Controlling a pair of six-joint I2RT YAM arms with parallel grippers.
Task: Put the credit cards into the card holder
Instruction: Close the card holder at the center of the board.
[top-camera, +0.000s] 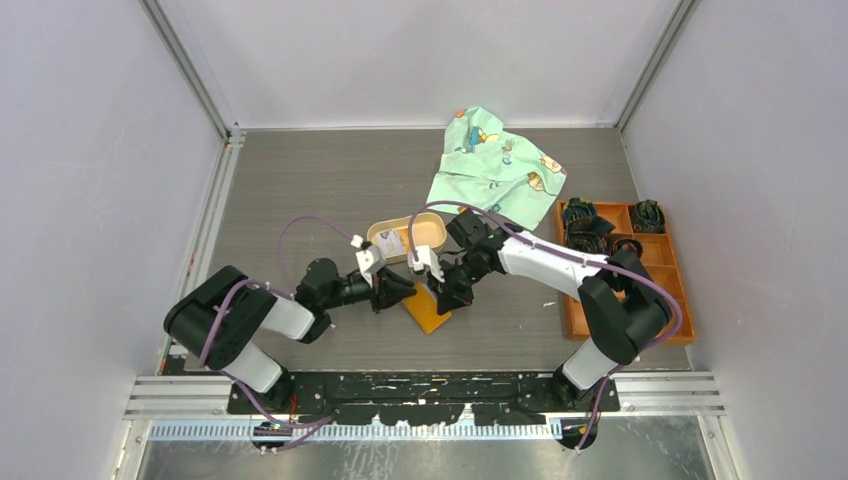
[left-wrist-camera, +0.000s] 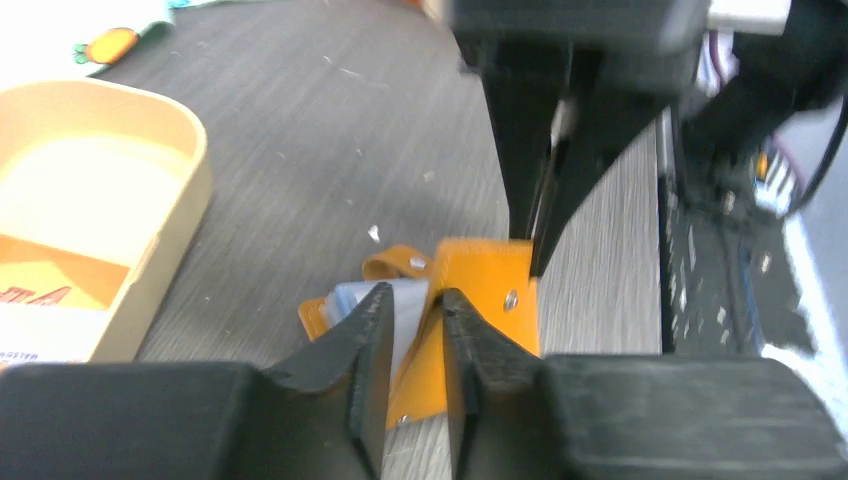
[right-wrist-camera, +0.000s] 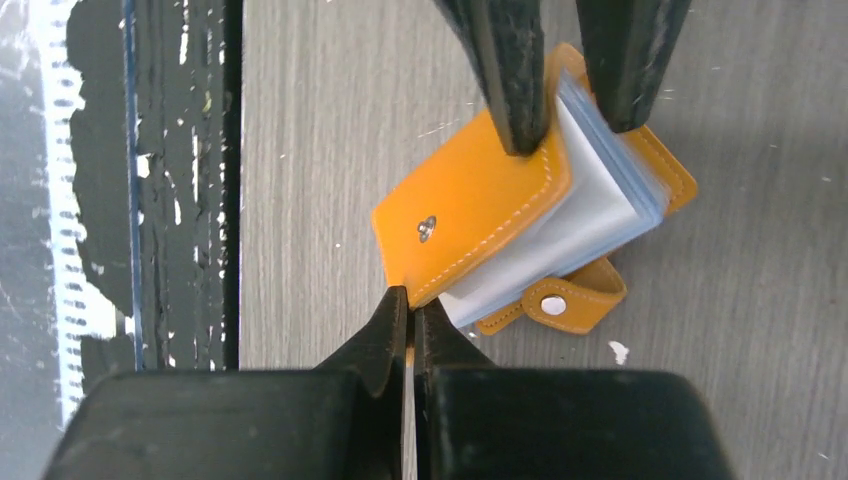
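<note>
The card holder (right-wrist-camera: 470, 200) is held up off the table (right-wrist-camera: 330, 120), tilted, near the front edge, right between my two grippers. My right gripper (right-wrist-camera: 408, 305) has its tips pressed tight together at a corner of the orange cover (I cannot tell if a bit of the edge is caught between them). My left gripper (left-wrist-camera: 415, 295) is spread a little, with one finger at the cover's far corner and one over the clear pockets (right-wrist-camera: 560, 220). I think the job now is to lift the cover open. To do that well, I should grab only the thin edge, pull up slowly, and keep the bottom held still so the whole thing does not slide. The cover looks like smooth, soft leather with white stitches and a shiny round snap (right-wrist-camera: 427, 228). The pockets look like thin, bendy, see-through plastic. The credit cards (top-camera: 392, 242) seem to wait in the oval tray (left-wrist-camera: 195, 170), flat and stiff.
</note>
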